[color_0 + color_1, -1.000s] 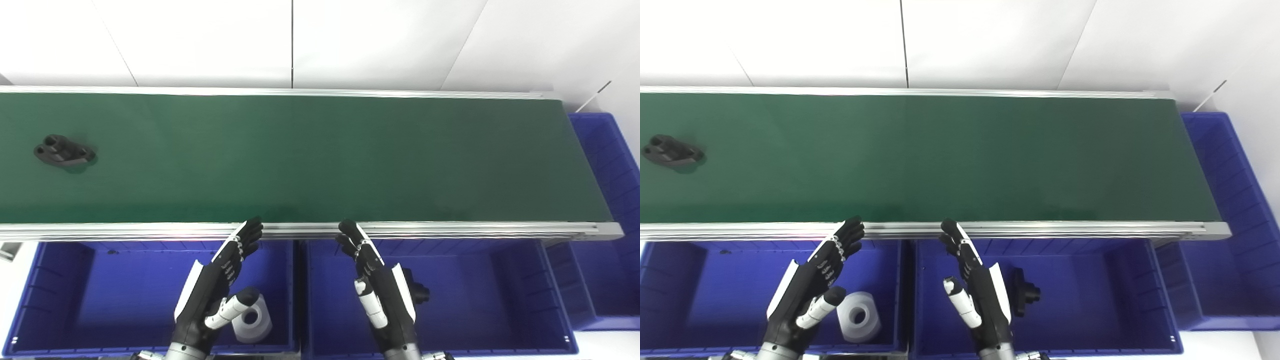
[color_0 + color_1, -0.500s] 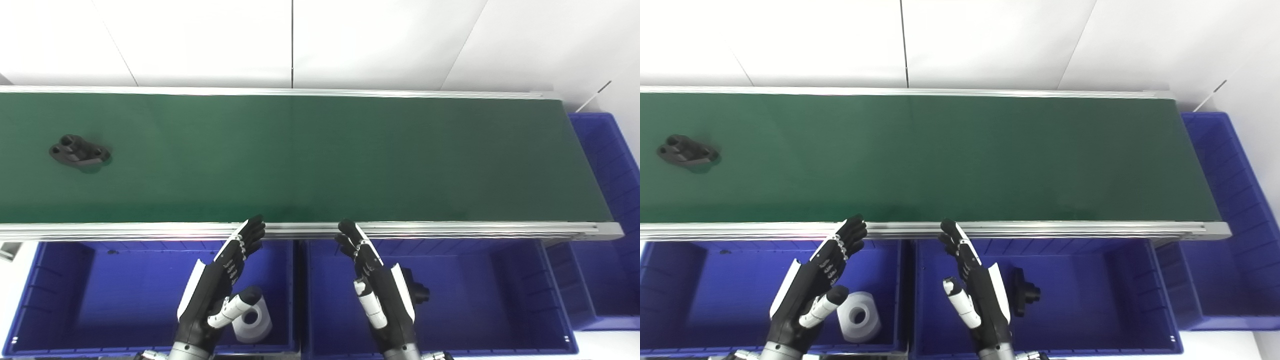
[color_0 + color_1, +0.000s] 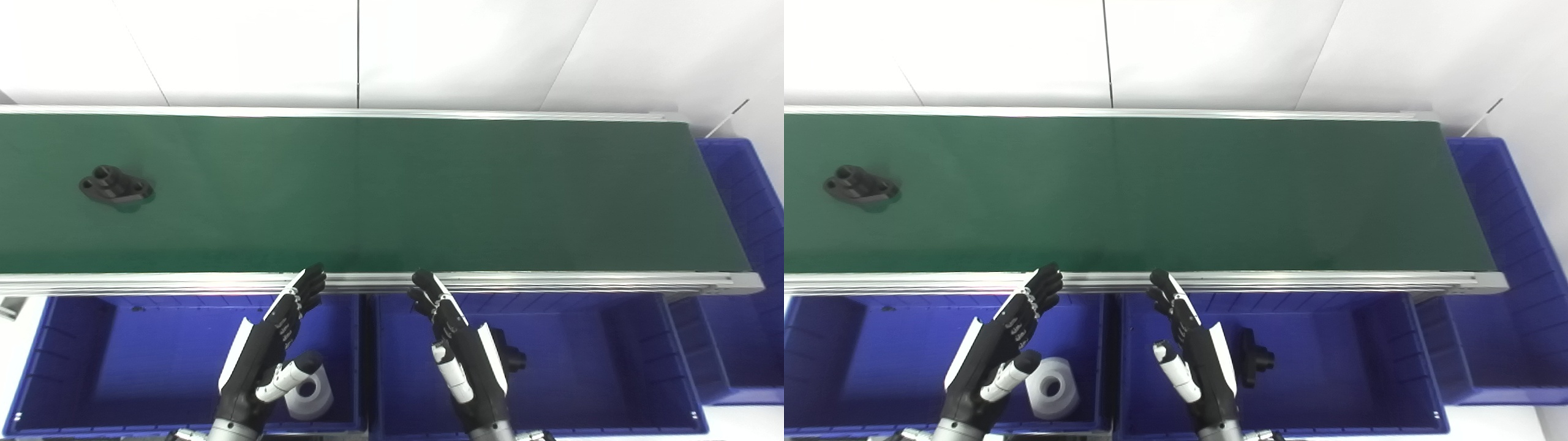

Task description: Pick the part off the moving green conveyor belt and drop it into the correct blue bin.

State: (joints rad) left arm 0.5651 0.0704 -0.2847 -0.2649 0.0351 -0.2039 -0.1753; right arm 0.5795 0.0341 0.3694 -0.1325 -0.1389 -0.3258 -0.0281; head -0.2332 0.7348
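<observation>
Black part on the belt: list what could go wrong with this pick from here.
1. The black part lies far left on the green conveyor belt, while the open left hand and right hand wait at the near rail; a mistimed reach would likely miss it.
2. The left blue bin holds a white part, the right blue bin a black piece; dropping left would probably missort.
3. Its flat, lobed shape may slip from the fingers.
</observation>
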